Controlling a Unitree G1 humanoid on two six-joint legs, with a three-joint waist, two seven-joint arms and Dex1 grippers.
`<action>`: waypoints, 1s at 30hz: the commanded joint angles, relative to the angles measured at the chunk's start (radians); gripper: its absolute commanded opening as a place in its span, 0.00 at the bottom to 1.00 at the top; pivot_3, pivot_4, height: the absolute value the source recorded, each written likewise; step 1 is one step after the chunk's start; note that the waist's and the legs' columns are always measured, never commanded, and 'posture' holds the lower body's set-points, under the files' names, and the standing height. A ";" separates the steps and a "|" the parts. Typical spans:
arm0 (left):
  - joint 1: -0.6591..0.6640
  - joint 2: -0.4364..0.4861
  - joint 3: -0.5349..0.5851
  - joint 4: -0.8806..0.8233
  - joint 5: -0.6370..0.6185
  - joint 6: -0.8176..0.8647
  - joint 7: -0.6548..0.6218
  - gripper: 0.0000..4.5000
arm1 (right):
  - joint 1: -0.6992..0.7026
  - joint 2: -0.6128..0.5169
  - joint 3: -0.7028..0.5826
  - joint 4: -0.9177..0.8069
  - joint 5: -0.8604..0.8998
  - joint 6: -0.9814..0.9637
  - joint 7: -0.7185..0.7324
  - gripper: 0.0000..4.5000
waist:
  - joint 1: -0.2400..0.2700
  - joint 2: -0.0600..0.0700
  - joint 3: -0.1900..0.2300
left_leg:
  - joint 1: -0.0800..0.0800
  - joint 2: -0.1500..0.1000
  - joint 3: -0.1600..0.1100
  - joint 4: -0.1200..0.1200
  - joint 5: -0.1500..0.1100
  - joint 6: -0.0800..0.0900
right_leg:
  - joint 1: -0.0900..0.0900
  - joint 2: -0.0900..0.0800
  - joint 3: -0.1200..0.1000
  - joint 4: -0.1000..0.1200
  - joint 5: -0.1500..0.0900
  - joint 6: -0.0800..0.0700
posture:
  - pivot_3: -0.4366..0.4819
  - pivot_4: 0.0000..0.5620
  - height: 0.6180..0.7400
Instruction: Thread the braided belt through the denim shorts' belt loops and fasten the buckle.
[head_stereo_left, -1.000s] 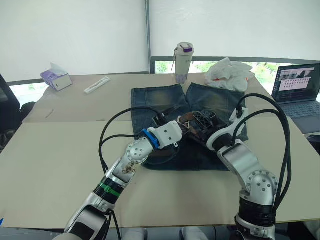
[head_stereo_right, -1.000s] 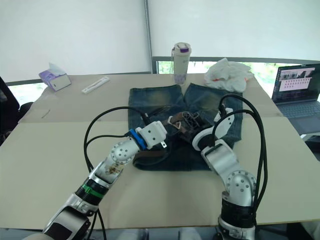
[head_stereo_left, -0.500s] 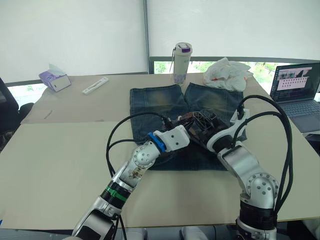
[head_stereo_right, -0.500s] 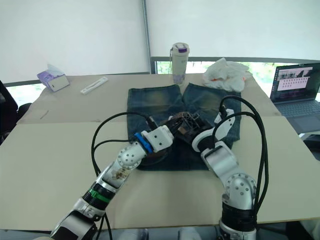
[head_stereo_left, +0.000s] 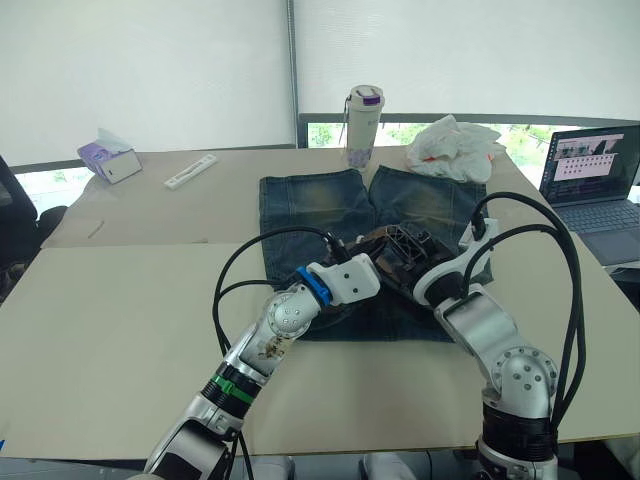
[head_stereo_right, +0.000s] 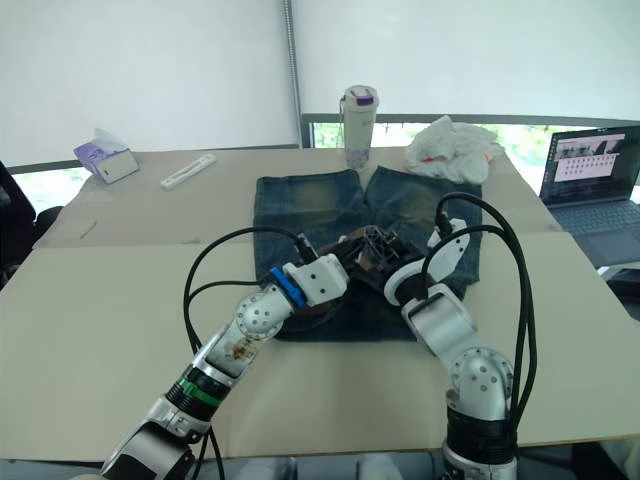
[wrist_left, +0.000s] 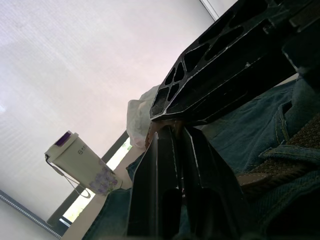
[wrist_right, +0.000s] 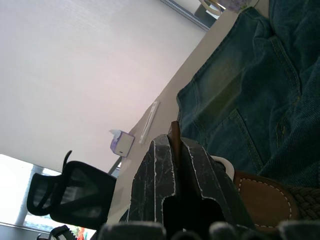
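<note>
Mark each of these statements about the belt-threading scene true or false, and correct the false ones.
1. The denim shorts lie flat on the table. True.
2. Both grippers meet over the shorts' waistband end, near the robot. True: the left gripper and the right gripper are close together there.
3. The right gripper's jaws are wide open and hold nothing. False: in the right wrist view they are shut on the braided belt, its brown leather end sticking up between them.
4. The water bottle stands on the shorts. False: it stands upright on the table beyond the leg ends.
5. The laptop sits on the robot's left. False: it is on the right.
</note>
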 joint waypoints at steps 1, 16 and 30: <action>0.005 -0.008 0.048 -0.005 -0.035 0.005 0.013 0.00 | 0.003 -0.021 -0.004 -0.062 -0.005 -0.012 0.061 0.40 | -0.002 0.000 0.000 | 0.000 0.000 0.000 0.000 0.000 0.000 | 0.000 0.000 0.000 0.000 0.000 0.000 | 0.48 0.27 1.00; 0.045 -0.219 0.320 -0.132 -0.709 0.487 -0.136 0.00 | 0.074 -0.553 0.283 -0.086 -0.841 -0.126 0.686 0.93 | -0.011 -0.001 0.000 | 0.000 0.000 0.002 0.002 -0.001 0.001 | 0.001 0.003 -0.001 0.000 -0.005 0.009 | 0.48 0.27 1.00; -0.022 -0.331 0.638 -0.176 -1.341 0.960 0.079 0.00 | 0.033 -0.550 0.494 -0.003 -1.235 -0.165 0.906 0.93 | 0.009 -0.003 0.001 | 0.000 -0.001 0.000 0.004 -0.001 0.001 | 0.001 0.000 -0.001 0.000 -0.001 0.002 | 0.48 0.27 1.00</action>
